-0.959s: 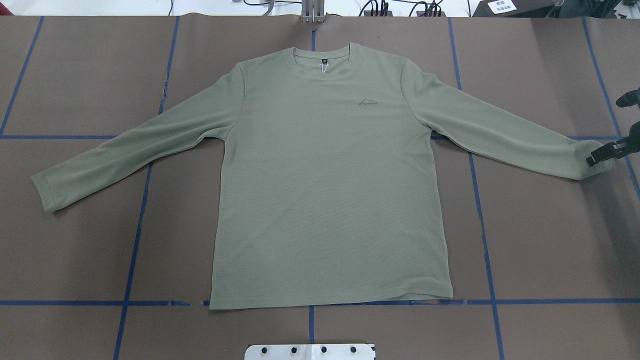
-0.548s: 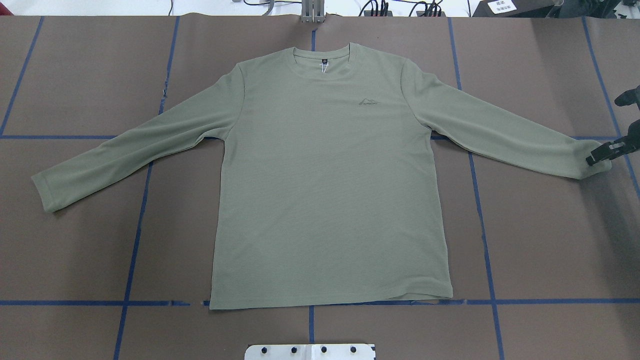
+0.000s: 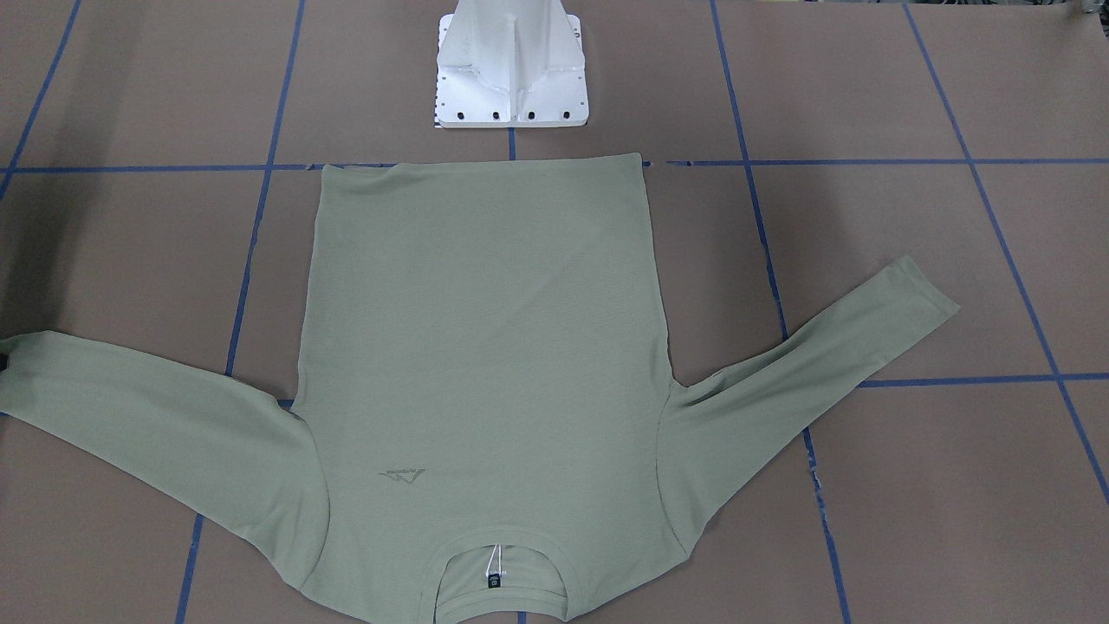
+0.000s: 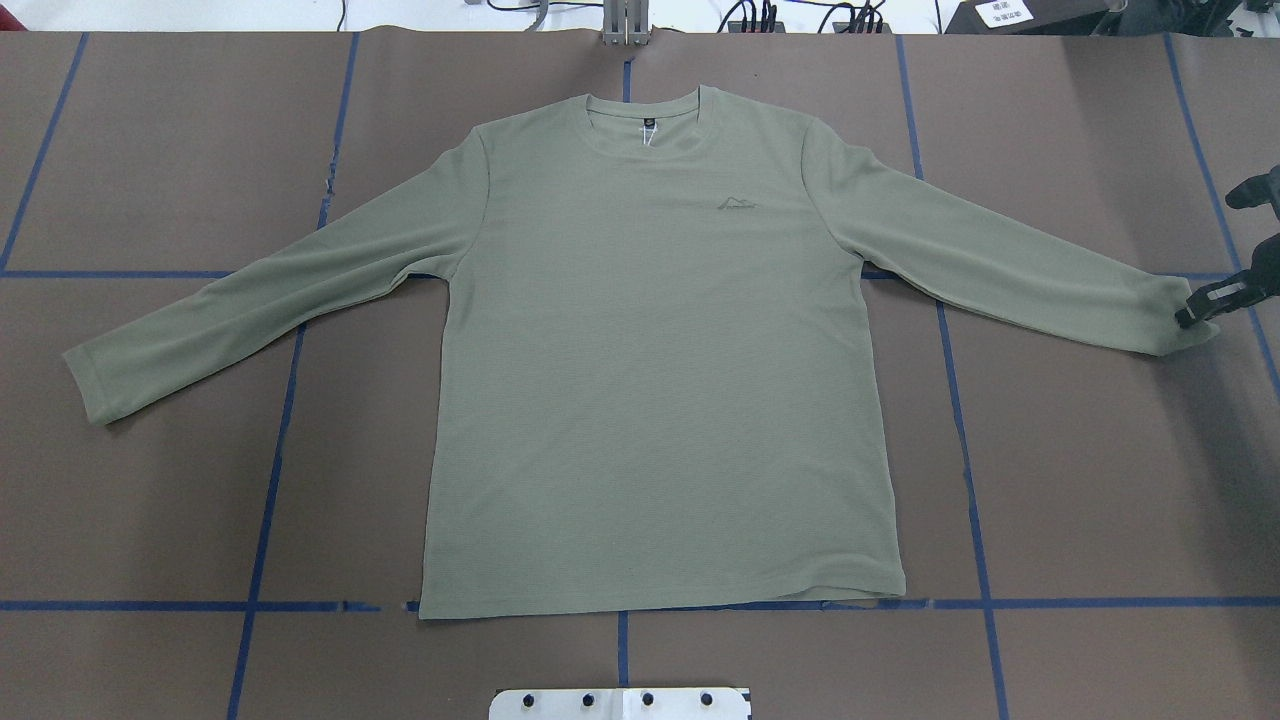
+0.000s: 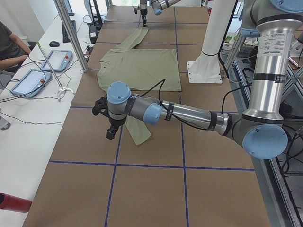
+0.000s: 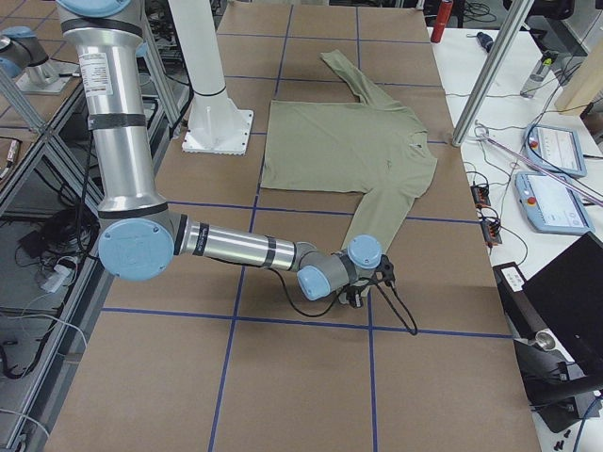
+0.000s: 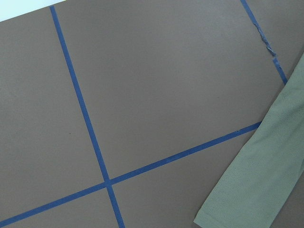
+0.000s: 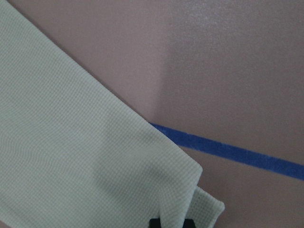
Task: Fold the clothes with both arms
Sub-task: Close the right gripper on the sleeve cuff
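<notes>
Shirt (image 4: 650,380), pale sage-green with long sleeves, lies flat and chest-up on the brown table (image 4: 150,500). Its collar points away from the robot and its hem runs along a blue tape line (image 4: 1100,603) just ahead of the white pedestal (image 3: 511,78). Both sleeves are spread out to the sides and slant back toward the robot.

The right gripper (image 4: 1185,318) is at the end of the right sleeve. In the right wrist view its black fingertips (image 8: 153,222) are closing on the cuff's edge, and the fabric puckers and folds over at that corner.

Against the overhead view of a second ago, this gripper has edged slightly away from the robot and the cuff has gone with it. The cuff's end now sits a little farther up that view. The body, collar and left sleeve lie exactly as they did.

The left gripper (image 5: 110,135) hangs high over the table near the left cuff, seen only from the side, so whether its fingers are apart or together cannot be told. Its wrist view shows that cuff in the lower right corner, but no fingers.
</notes>
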Controlling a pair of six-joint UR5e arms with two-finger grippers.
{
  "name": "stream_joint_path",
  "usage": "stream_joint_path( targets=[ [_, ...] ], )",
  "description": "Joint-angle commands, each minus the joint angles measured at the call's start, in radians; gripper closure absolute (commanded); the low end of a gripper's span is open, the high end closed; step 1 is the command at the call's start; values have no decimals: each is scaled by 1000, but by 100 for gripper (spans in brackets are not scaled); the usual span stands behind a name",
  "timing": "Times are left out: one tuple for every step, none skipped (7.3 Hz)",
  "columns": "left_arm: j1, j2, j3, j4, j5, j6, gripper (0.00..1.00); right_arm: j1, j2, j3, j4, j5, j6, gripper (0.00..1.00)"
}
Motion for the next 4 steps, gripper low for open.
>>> stream_joint_path(
  targets=[
    [0,-3,-2,-2,-2,-36,0,7,-1,17,-1,6,18,100],
    [0,-3,-3,-2,-2,-38,0,23,-4,39,-1,8,27,100],
    [0,-5,-2,-2,0,-36,0,47,-10,68,-1,24,28,100],
    [0,-6,-2,0,0,-38,0,67,-15,106,-1,73,39,100]
  ],
)
